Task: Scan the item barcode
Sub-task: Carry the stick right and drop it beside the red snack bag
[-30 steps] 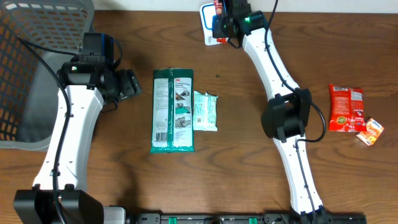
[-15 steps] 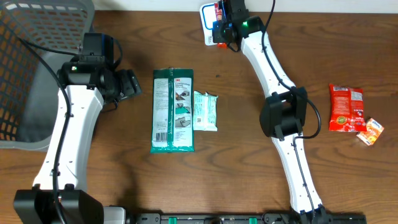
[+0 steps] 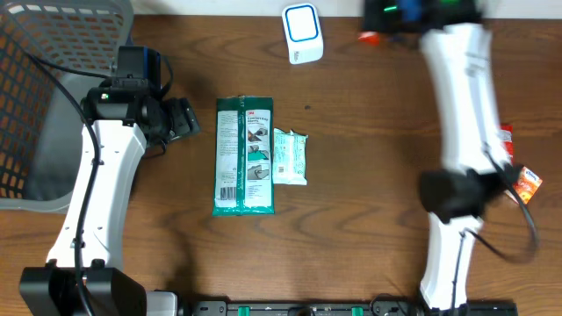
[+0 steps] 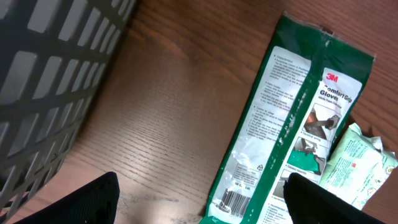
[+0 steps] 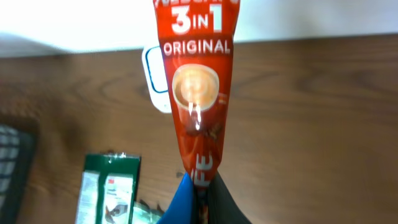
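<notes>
Readable print: red glossy plastic sachet [image 5: 198, 93] says "3 IN 1" and "ORIGINAL"; long green plastic pack [image 4: 292, 124] carries "3M" logo and "Comfort Grip Gloves", finer print illegible.

A basket [image 3: 53, 88] stands at the far left corner of the desk [image 3: 369, 175]. A scanner [image 3: 302, 32] stands at the far edge, near its middle. Right of it, the right gripper [image 5: 198, 186] holds a sachet [image 5: 196, 93] over that edge. In the middle lies a gloves pack [image 3: 244, 156], and a small packet [image 3: 290, 156] touches its right side. A little pouch [image 3: 528, 184] lies at the right edge.
</notes>
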Controlling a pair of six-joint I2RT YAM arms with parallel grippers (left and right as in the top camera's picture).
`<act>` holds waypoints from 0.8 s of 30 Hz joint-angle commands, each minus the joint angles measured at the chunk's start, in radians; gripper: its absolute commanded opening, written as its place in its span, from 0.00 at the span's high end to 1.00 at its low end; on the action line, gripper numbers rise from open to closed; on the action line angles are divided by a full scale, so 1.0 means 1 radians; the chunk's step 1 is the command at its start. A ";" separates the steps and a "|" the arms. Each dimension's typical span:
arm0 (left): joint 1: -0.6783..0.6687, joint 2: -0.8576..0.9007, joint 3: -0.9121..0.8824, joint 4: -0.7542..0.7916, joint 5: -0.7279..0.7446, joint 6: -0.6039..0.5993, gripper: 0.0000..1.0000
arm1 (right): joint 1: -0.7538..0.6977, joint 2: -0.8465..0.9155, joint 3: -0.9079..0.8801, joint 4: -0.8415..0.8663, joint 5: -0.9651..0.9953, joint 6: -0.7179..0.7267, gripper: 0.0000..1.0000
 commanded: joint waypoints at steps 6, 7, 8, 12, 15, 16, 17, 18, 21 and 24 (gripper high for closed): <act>0.003 0.010 -0.008 -0.003 -0.002 -0.002 0.14 | -0.202 -0.139 0.006 -0.313 0.016 -0.016 0.99; 0.003 0.010 -0.008 -0.003 -0.002 -0.002 0.14 | -0.226 -0.141 0.006 -0.359 0.020 -0.016 0.99; 0.003 0.010 -0.008 -0.003 -0.002 -0.002 0.14 | -0.247 -0.141 0.003 -0.377 0.022 -0.019 0.99; 0.003 0.010 -0.007 -0.003 -0.002 -0.002 0.14 | -0.311 -0.147 -0.111 -0.376 0.051 -0.046 0.99; 0.003 0.010 -0.007 -0.003 -0.002 -0.002 0.14 | -0.327 -0.147 -0.260 -0.376 0.112 -0.046 0.99; 0.003 0.010 -0.008 -0.003 -0.002 -0.002 0.14 | -0.327 -0.147 -0.304 -0.376 0.134 -0.046 0.99; 0.003 0.010 -0.008 -0.003 -0.002 -0.002 0.14 | -0.325 -0.147 -0.373 -0.372 0.169 -0.046 0.99; 0.003 0.010 -0.008 -0.003 -0.002 -0.002 0.14 | -0.323 -0.147 -0.443 -0.359 0.209 -0.045 0.99; 0.003 0.010 -0.008 -0.003 -0.002 -0.002 0.14 | -0.324 -0.147 -0.620 -0.291 0.304 -0.046 0.99; 0.003 0.010 -0.007 -0.003 -0.002 -0.002 0.14 | -0.322 -0.147 -0.757 -0.221 0.332 -0.045 0.99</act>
